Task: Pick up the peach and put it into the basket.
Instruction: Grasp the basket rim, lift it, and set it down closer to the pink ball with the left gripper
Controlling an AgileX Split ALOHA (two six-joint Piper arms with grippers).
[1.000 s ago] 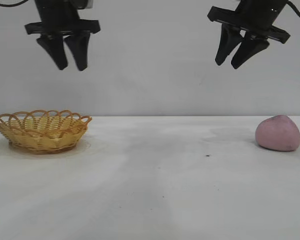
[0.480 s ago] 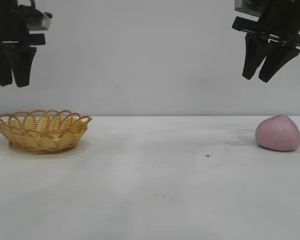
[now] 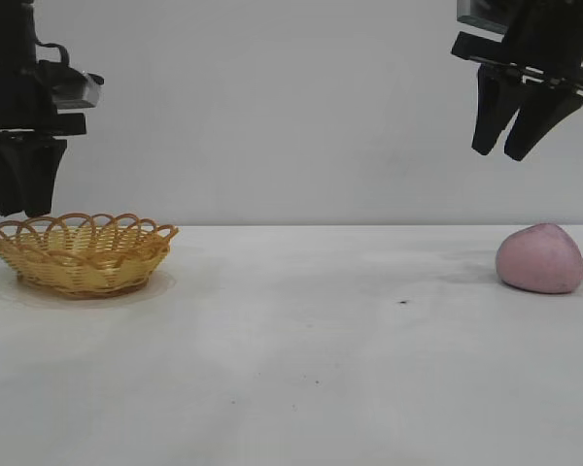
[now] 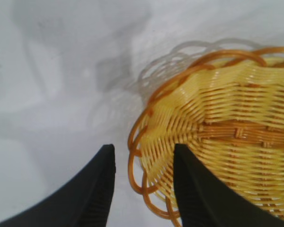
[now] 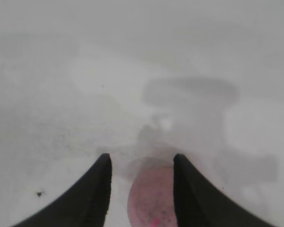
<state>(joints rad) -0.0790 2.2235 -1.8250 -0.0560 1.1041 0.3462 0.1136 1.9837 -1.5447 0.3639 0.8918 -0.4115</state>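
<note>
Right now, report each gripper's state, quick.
Left gripper: open, holding nothing, above the basket's left rim.
Right gripper: open, holding nothing, above the peach.

The exterior camera sits low and level at the worktop (image 3: 301, 369) edge, facing both arms against a plain wall. Each wrist camera looks steeply down past its own hand's fingertips, close to the surface: the left shares the basket (image 4: 227, 137) with the exterior view, the right shares the peach (image 5: 151, 198).
</note>
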